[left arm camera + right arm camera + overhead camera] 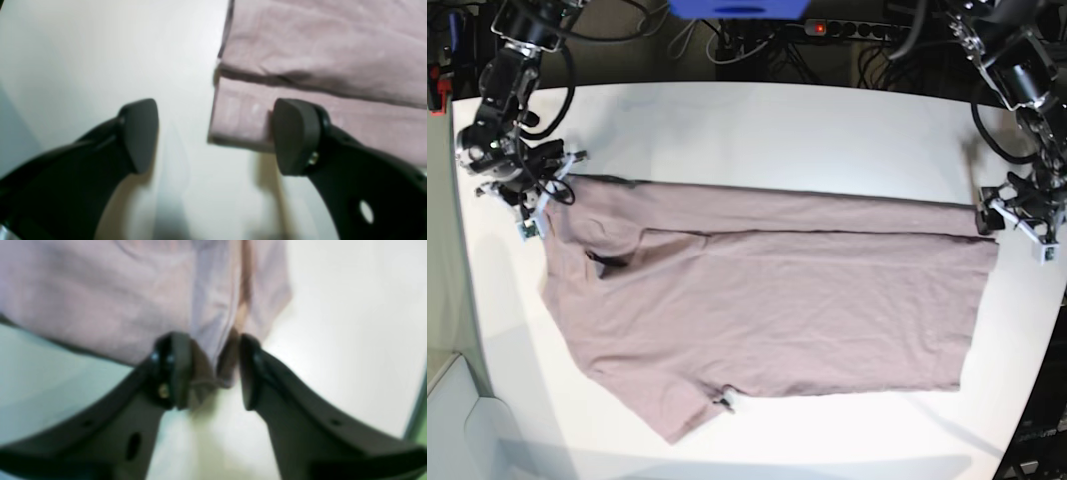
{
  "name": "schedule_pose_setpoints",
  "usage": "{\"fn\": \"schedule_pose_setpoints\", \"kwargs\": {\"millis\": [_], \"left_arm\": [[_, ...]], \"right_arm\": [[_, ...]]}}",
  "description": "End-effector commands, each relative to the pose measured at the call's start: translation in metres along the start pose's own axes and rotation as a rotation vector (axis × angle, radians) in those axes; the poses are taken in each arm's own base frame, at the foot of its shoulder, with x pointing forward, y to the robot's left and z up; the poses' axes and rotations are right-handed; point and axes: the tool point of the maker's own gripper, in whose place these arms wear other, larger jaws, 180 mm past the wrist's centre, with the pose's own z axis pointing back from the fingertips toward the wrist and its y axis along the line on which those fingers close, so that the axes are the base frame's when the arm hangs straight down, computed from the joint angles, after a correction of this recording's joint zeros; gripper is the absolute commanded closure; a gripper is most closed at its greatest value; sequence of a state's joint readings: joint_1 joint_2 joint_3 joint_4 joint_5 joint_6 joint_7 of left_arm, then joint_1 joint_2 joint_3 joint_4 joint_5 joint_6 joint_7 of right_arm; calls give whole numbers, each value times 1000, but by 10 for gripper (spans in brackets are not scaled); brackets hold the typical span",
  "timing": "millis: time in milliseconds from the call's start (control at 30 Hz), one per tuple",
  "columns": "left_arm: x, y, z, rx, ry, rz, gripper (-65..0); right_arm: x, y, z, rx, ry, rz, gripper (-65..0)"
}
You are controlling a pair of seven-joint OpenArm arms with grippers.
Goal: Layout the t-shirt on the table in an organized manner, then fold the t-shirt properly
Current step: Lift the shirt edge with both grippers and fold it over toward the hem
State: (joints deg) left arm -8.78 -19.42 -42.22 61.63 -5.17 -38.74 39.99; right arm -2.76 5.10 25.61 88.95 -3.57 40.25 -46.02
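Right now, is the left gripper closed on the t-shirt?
No: the left gripper stands wide open, and the t-shirt corner lies between its fingers ungripped.

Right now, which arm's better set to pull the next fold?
Right, probably. The right gripper has its fingers around the t-shirt edge; the left gripper is open, one finger beside the hem.

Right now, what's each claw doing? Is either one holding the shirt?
Left gripper: open, one finger over the t-shirt corner, holding nothing.
Right gripper: partly closed around a bunched fold of the t-shirt; firm grip cannot be told.
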Motion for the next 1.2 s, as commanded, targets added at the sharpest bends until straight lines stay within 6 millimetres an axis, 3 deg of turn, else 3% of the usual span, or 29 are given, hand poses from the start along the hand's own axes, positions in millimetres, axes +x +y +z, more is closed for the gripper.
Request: {"fn": "schedule_pose_setpoints", "kwargs": {"millis": [0, 167, 433, 667, 833, 933, 1167], "left_arm": [[24, 7, 5, 12, -65, -17, -522], [22, -1, 1, -5, -53, -32, -522], [6, -10, -4, -31, -9, -45, -511], [1, -9, -5, -33, -2, -35, -278], [2, -11, -6, -36, -10, -40, -182], [2, -10, -5, -34, -7, -42, -22], [2, -5, -2, -23, -8, -45, -2]], "right_arm": [[7, -7, 2, -15, -19, 2, -171], [5, -6, 2, -12, -13, 1, -125], [6, -8, 3, -17, -16, 4, -126], [5, -8, 3, -17, -15, 3, -126], [5, -8, 3, -17, -15, 3, -126], [5, -9, 3, -19, -14, 4, -125], [5, -9, 3, -19, -13, 5, -125]]}}
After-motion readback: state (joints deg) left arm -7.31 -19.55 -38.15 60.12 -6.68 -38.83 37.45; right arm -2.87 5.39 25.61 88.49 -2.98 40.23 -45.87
